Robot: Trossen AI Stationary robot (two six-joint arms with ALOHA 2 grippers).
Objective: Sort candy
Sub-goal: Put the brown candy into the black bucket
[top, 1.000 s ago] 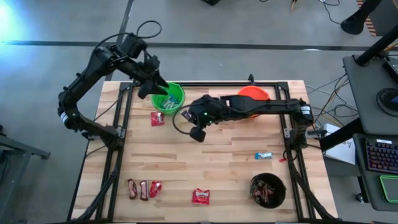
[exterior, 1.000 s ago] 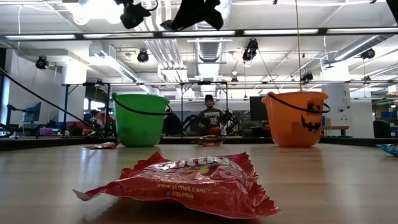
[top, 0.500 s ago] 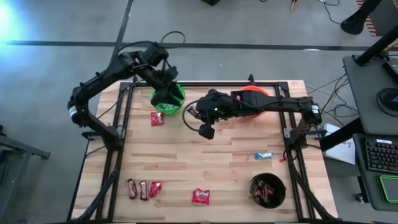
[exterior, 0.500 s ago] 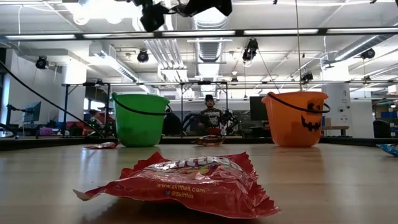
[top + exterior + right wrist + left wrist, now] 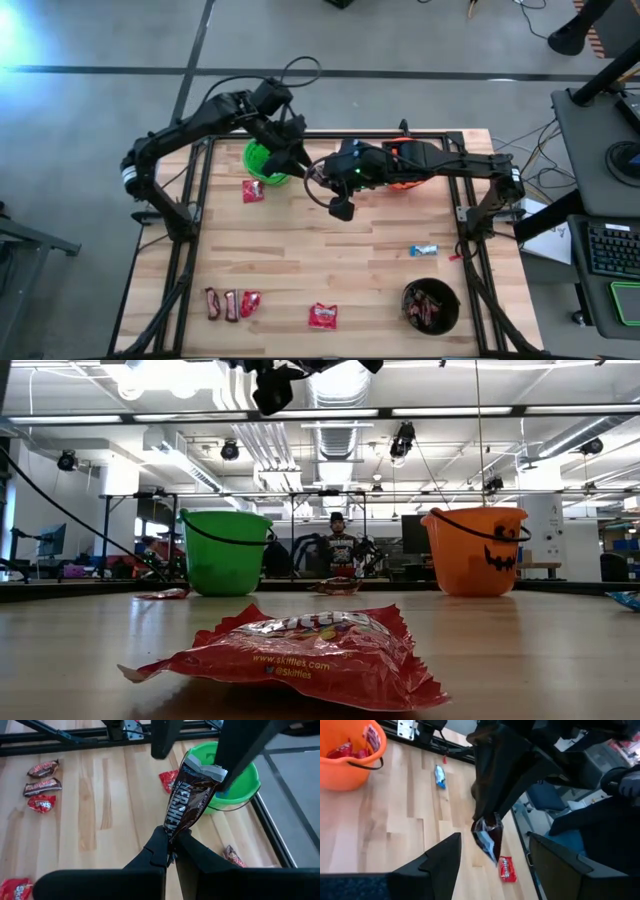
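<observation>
My right gripper [image 5: 171,840] is shut on a dark brown candy bar [image 5: 192,800], high above the table beside the green bucket [image 5: 262,160]. My left gripper [image 5: 494,845] is open; its fingers [image 5: 161,740] stand on either side of the bar's far end without touching it. In the high view the left gripper [image 5: 298,158] and right gripper [image 5: 318,176] meet near the green bucket. Red packets [image 5: 253,190], brown bars [image 5: 212,303] and a blue-and-white bar [image 5: 423,250] lie flat on the table. My right gripper pinches the brown bar's near end [image 5: 172,827] between its two fingers. The fingers come from the table's right side, slanting down, in line with the bar. The bar sticks out beyond the fingertips toward the green bucket, lifted clear of the table.
The orange bucket [image 5: 405,158] stands half hidden under my right arm. A black bucket [image 5: 430,305] with candy stands at the near right. A red packet [image 5: 300,655] lies close to the low camera. A person [image 5: 338,545] sits in the room beyond.
My left gripper, still open, has swung from the green bucket's far left side toward the table's right and sunk a little, until its fingers flank the bar's far end. My right gripper, still shut, has carried the bar up and toward the right.
</observation>
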